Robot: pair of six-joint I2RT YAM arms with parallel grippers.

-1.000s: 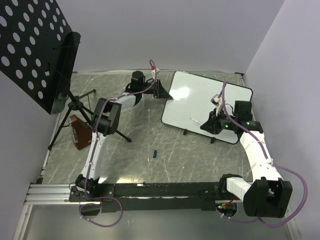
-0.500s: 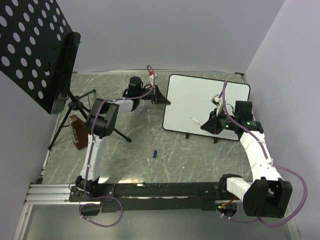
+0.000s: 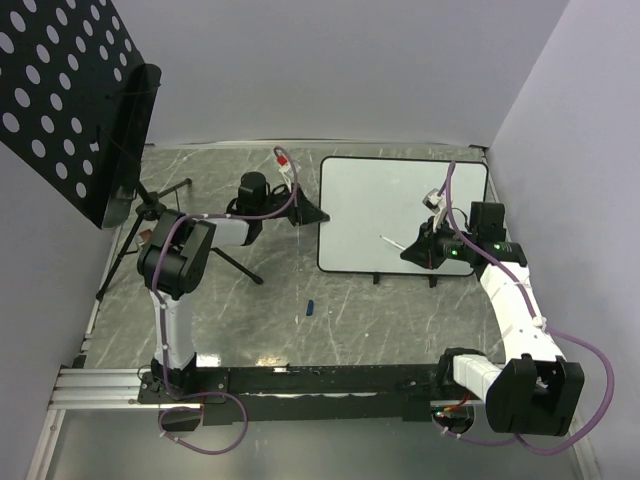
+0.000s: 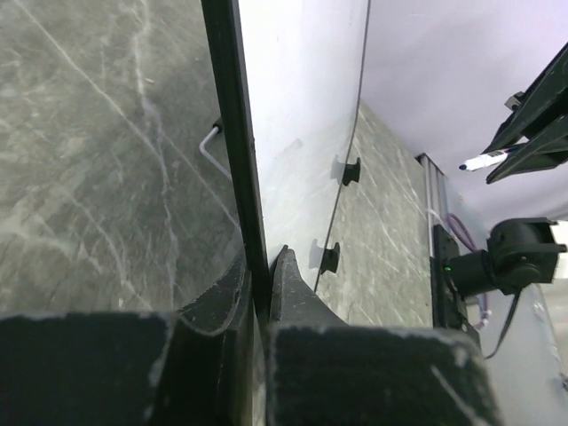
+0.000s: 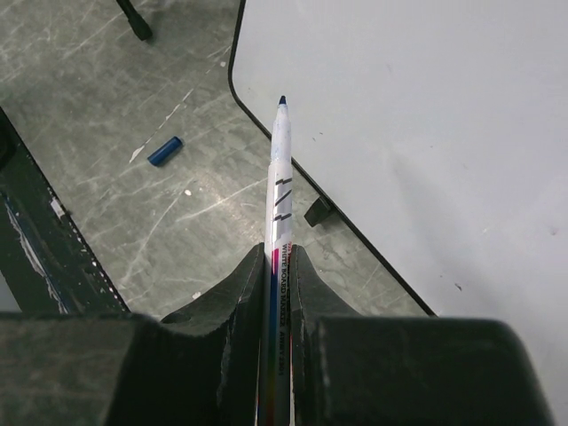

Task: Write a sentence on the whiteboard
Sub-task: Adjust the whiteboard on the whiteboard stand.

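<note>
My left pincer [image 4: 264, 266] is clamped on the black rim of the whiteboard [image 3: 400, 210], which sits on the table [image 3: 250, 290] at the far right. My right pincer [image 5: 277, 257] grips the marker [image 5: 280, 177]. Only the right wrist view shows its bare tip near the board's rounded corner. The blue cap [image 5: 165, 150] lies on the table, apart from the board.

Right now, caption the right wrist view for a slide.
Right end effector grips a marker, tip by the blank whiteboard corner, blue cap lying aside.
</note>
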